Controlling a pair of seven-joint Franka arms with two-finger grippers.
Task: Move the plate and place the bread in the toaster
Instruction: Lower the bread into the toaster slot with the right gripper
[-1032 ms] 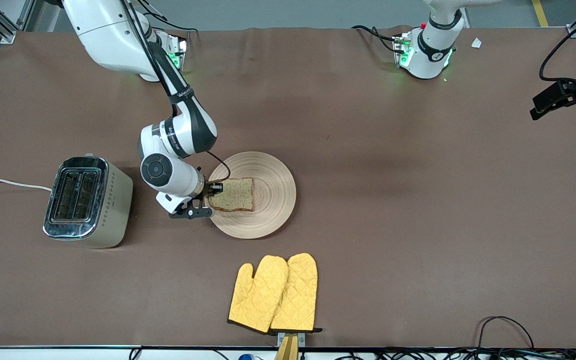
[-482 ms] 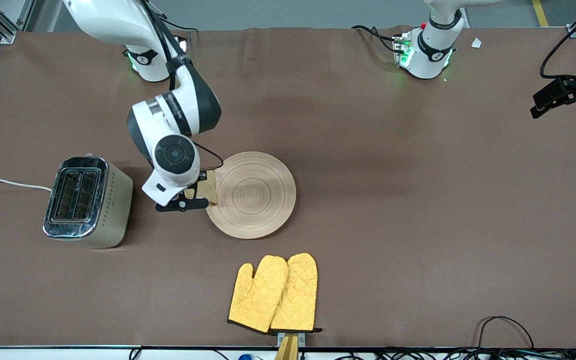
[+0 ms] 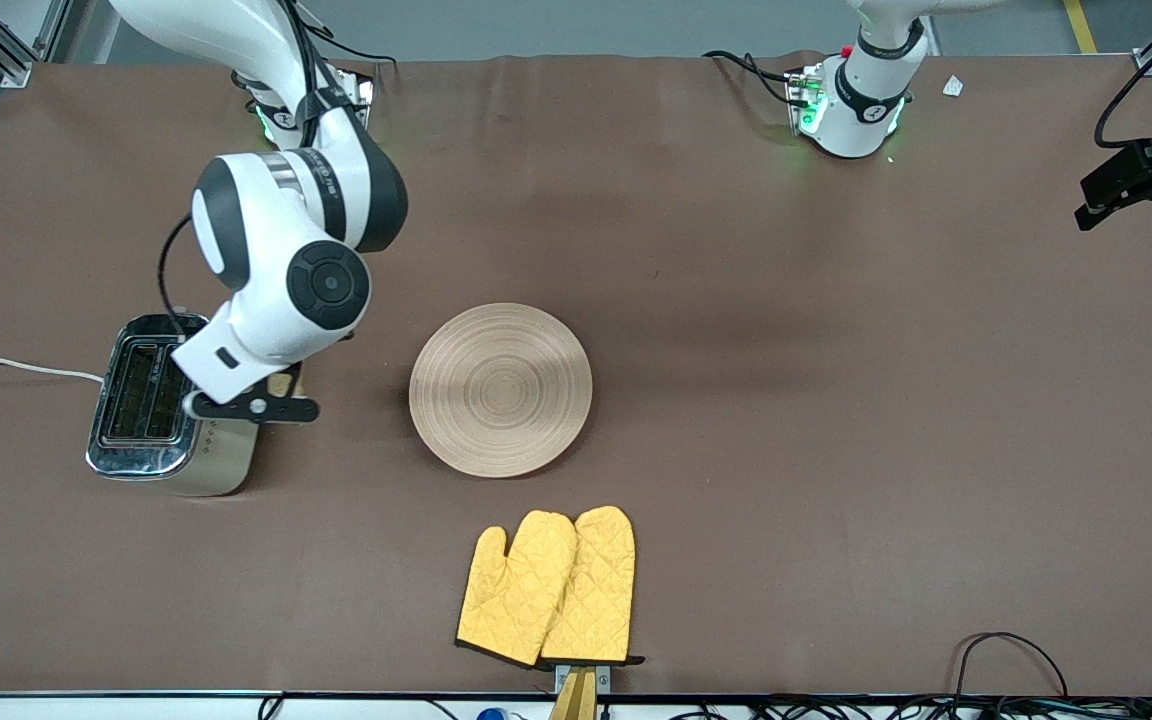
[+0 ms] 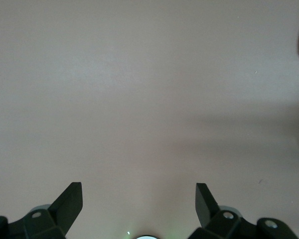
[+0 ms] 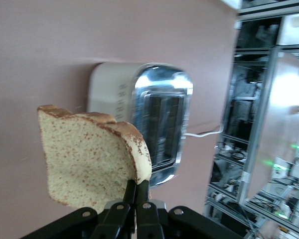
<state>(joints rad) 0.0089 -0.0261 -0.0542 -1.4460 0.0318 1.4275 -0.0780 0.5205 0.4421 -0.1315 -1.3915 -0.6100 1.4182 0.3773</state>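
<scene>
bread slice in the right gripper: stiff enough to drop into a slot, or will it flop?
Probably stiff enough: the bread, pinched at one edge by the right gripper, stands upright without sagging. Likely light, since a thin edge pinch carries it. The crumb looks soft, so catching it on the toaster slot rim could bend it.

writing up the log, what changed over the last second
The right gripper, shut on the brown speckled bread slice, lifted it off the round tan wooden plate and carried it toward the cream two-slot toaster. Plate, toaster, yellow oven mitts and the waiting open left gripper stayed put.
</scene>
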